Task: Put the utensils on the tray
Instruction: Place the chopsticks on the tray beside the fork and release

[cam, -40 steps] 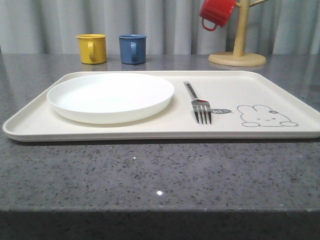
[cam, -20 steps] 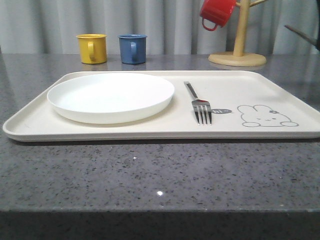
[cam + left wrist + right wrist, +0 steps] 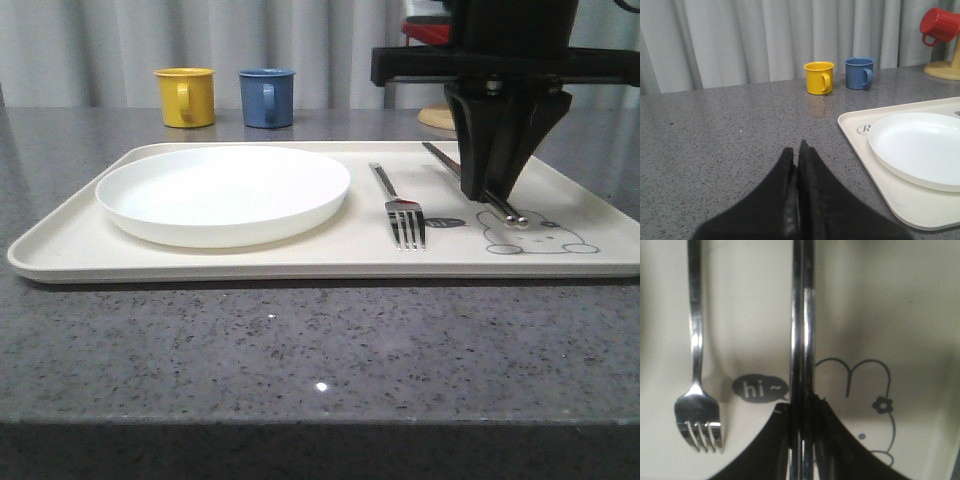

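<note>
The cream tray (image 3: pixel 60 250) holds the round white plate (image 3: pixel 222 193) on its left half and the silver fork (image 3: pixel 400 205) near the middle. My right gripper (image 3: pixel 497 195) hangs over the tray's right part, above the bunny drawing, shut on the pair of metal chopsticks (image 3: pixel 445 162). They slant from the back toward the drawing, near ends low by the tray surface. In the right wrist view the chopsticks (image 3: pixel 802 330) run straight out from the gripper (image 3: pixel 802 407), the fork (image 3: pixel 696 365) beside them. My left gripper (image 3: pixel 797 147) is shut and empty over bare table, beside the tray (image 3: pixel 900 200).
A yellow mug (image 3: pixel 186 96) and a blue mug (image 3: pixel 266 97) stand behind the tray. A red mug (image 3: pixel 425 30) hangs on a wooden mug tree whose base (image 3: pixel 435 118) peeks out behind my right arm. Grey stone table (image 3: pixel 300 340) spreads in front of the tray.
My right arm has come in from the right with the chopsticks and now hangs over the tray's right part. Plate and fork have not moved.
</note>
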